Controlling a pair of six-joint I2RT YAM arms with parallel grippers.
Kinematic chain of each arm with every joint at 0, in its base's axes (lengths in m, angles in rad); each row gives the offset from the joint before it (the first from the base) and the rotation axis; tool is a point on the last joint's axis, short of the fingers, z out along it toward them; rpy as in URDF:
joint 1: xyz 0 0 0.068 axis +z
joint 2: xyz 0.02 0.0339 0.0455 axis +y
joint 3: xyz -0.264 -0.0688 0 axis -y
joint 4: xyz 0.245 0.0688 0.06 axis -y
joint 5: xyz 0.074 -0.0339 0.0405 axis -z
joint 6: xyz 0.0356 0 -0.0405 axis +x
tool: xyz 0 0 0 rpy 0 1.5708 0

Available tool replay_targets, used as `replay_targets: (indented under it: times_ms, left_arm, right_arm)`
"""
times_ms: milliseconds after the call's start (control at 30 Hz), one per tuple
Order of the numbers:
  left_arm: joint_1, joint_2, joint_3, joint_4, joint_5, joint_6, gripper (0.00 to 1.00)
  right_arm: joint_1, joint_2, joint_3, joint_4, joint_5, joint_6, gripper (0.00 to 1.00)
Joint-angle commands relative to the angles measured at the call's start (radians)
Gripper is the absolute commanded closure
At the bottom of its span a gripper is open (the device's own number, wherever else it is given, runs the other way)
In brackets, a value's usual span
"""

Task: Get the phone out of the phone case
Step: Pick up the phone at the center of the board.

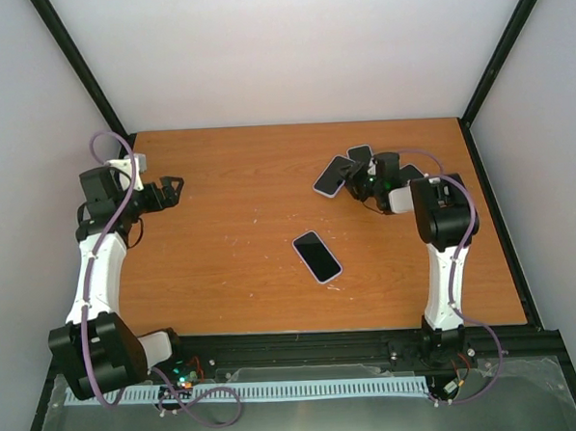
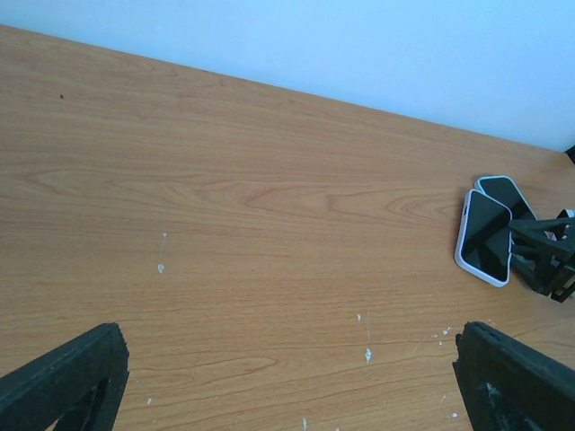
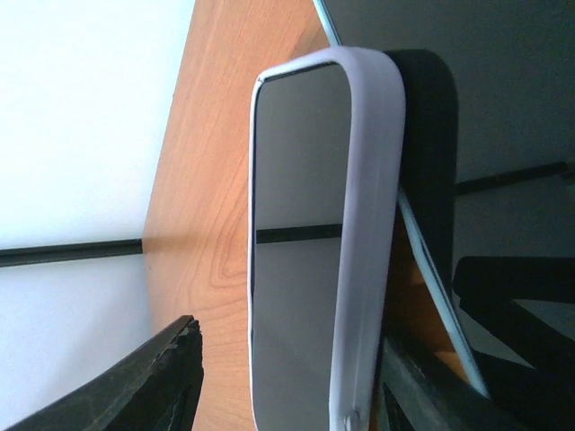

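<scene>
A phone (image 3: 296,251) in a pale lilac phone case (image 3: 368,206) lies nearly flat, screen up, between my right gripper's jaws. My right gripper (image 3: 292,337) is open around it. The left finger (image 3: 153,377) is a gap away from the screen, and the right finger (image 3: 422,386) sits close to the case's side. From above this phone (image 1: 331,176) lies at the back right beside my right gripper (image 1: 356,183). My left gripper (image 1: 174,188) hangs open and empty over the back left of the table, as its wrist view (image 2: 289,332) confirms.
Another cased phone (image 1: 316,256) lies flat mid-table. Two more phones (image 1: 360,154) (image 1: 410,173) lie around the right gripper. A dark phone (image 3: 431,117) lies beside the lilac case. The enclosure walls and black frame posts (image 1: 497,60) border the wooden table (image 1: 229,199).
</scene>
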Motion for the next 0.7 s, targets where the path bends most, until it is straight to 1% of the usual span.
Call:
replay_targets:
  times_ms: [0, 133, 267, 400, 500, 667]
  left_arm:
    - [-0.004, 0.014, 0.016, 0.022, 0.015, -0.008, 0.0]
    - [-0.005, 0.025, 0.02, 0.023, 0.017, -0.008, 0.0]
    - [-0.005, 0.027, 0.024, 0.019, 0.011, -0.008, 0.0]
    - [-0.005, 0.024, 0.024, 0.017, 0.008, -0.001, 0.0]
    - [-0.005, 0.023, 0.025, 0.016, 0.009, 0.007, 0.0]
    - [-0.005, 0.011, 0.035, 0.006, 0.024, 0.032, 0.0]
  right_arm:
    - [0.002, 0.064, 0.034, 0.03, 0.043, 0.017, 0.48]
    - [0.013, 0.083, 0.057, 0.044, 0.033, 0.002, 0.53]
    - [0.013, 0.074, 0.054, 0.056, 0.027, -0.02, 0.63]
    - [0.013, 0.03, 0.047, 0.064, -0.003, -0.043, 0.72]
    - [0.013, -0.022, 0.045, 0.062, -0.029, -0.074, 0.75]
    - [0.013, -0.106, 0.036, 0.061, -0.085, -0.12, 0.84]
